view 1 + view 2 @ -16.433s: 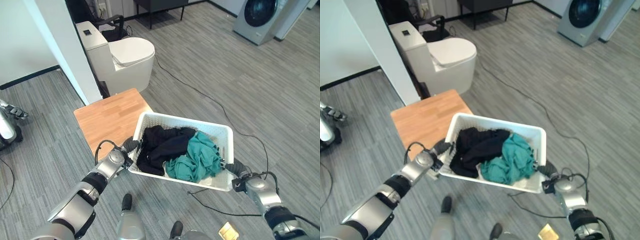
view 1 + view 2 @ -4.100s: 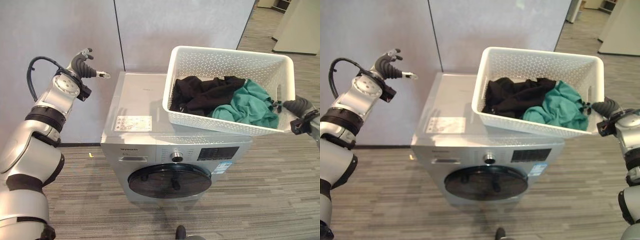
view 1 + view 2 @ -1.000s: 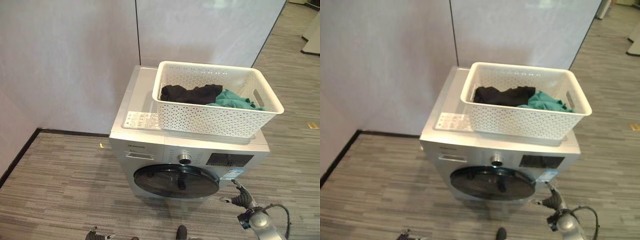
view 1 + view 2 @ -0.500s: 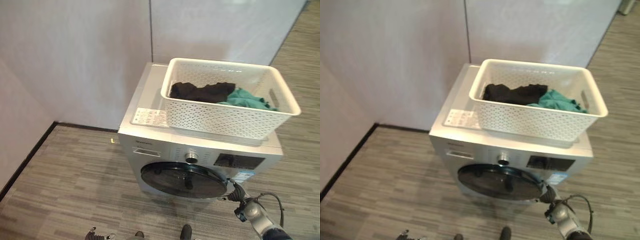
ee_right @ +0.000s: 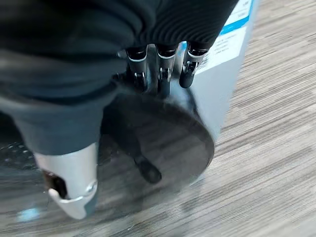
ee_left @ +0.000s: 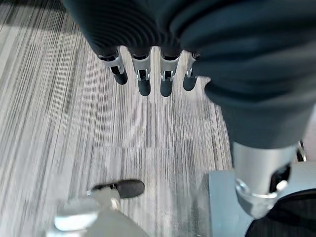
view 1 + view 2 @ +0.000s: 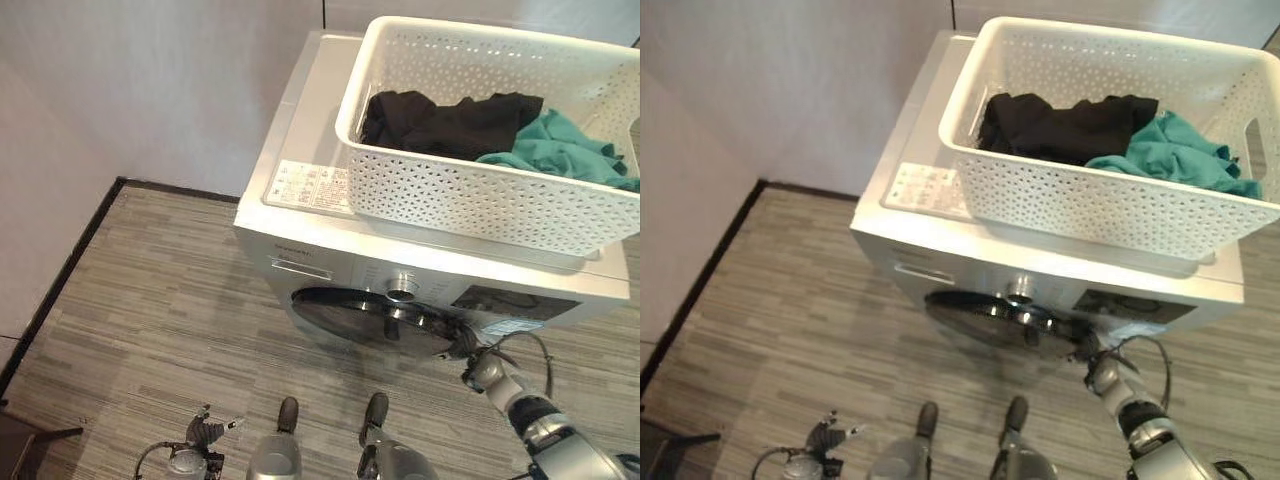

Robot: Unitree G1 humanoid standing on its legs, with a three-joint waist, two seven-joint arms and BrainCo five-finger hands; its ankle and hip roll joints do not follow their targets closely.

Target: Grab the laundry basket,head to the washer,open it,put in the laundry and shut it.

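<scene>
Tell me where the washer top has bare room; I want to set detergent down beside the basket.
The washer top is bare along its left strip, between its left edge and the laundry basket, with a label near the front corner. The basket covers the middle and right. Below, the right hand crowds the door.

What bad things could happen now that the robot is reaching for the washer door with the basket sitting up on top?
The laundry basket sits behind the front edge of the washer; a hard tug might shake it off. The right robot hand is at the rim of the round door, and its fingers could slip. The left robot hand hangs low by the floor, too far to steady anything.
</scene>
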